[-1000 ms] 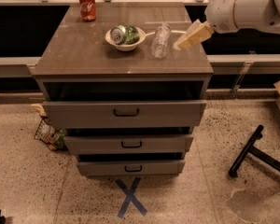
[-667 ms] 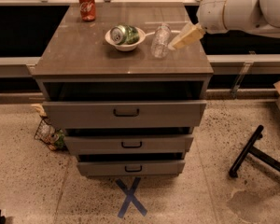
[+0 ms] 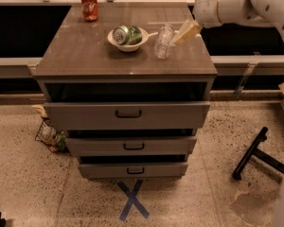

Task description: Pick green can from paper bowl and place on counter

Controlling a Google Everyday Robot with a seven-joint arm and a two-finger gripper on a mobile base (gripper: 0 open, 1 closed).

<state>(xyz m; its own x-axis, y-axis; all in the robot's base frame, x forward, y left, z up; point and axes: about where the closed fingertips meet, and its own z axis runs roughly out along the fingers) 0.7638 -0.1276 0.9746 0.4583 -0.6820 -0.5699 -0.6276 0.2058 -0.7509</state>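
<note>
The green can [image 3: 127, 34] lies on its side in the white paper bowl [image 3: 128, 46], silver end facing front-left. The bowl stands near the middle of the counter [image 3: 85, 53], the glossy grey-brown top of the drawer cabinet. My gripper [image 3: 186, 32], tan at the end of the white arm [image 3: 227, 6], hangs over the counter's right back part. It is to the right of the bowl, just beyond a clear plastic bottle [image 3: 163, 41], and is apart from the can.
A red cola can [image 3: 89, 5] stands at the counter's back left. The top drawer [image 3: 128, 112] is pulled out a little. A wire basket with litter [image 3: 49, 134] sits on the floor at left, a black stand leg [image 3: 253, 152] at right, and a blue tape cross [image 3: 132, 200] in front.
My arm and gripper have shifted a little to the left, closer to the clear bottle. The can, bowl and bottle have not moved.
</note>
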